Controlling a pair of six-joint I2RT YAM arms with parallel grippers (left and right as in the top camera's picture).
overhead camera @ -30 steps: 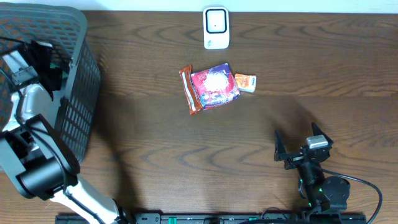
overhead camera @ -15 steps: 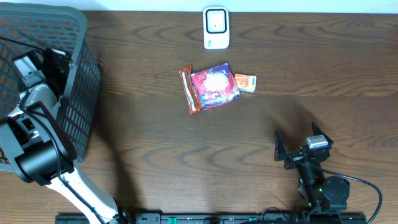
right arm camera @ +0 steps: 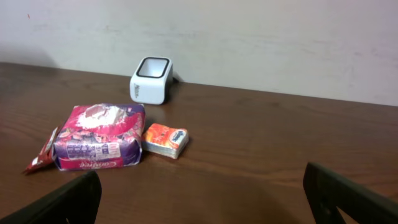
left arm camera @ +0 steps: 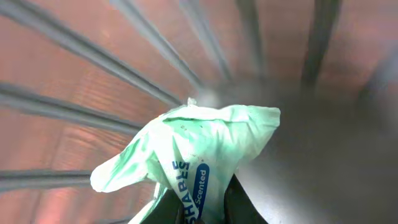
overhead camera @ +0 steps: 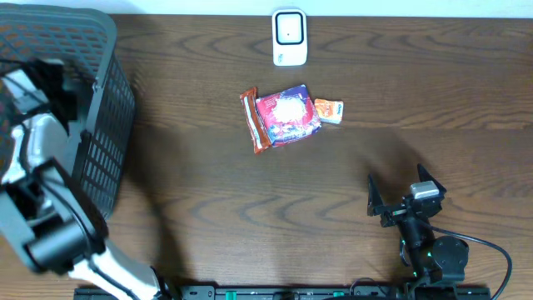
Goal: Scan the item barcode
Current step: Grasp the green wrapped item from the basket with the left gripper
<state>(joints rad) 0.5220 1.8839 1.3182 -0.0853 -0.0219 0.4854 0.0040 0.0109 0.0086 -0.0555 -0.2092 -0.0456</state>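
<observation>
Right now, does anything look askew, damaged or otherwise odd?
Nothing is spilled or broken. The green pouch looks crumpled where the left end effector pinches it inside the basket. The purple pack lies tilted, with the red packet pressed against one side and the orange packet touching the other.

A dark brown wooden table with a strong grain. At its left end stands a grey plastic basket with slotted walls. At the far edge, about midway, a small white scanner stands upright. Near the middle lies a purple and pink packet. A thin red-brown wrapper touches its left side, and a small orange packet lies against its right side.
</observation>
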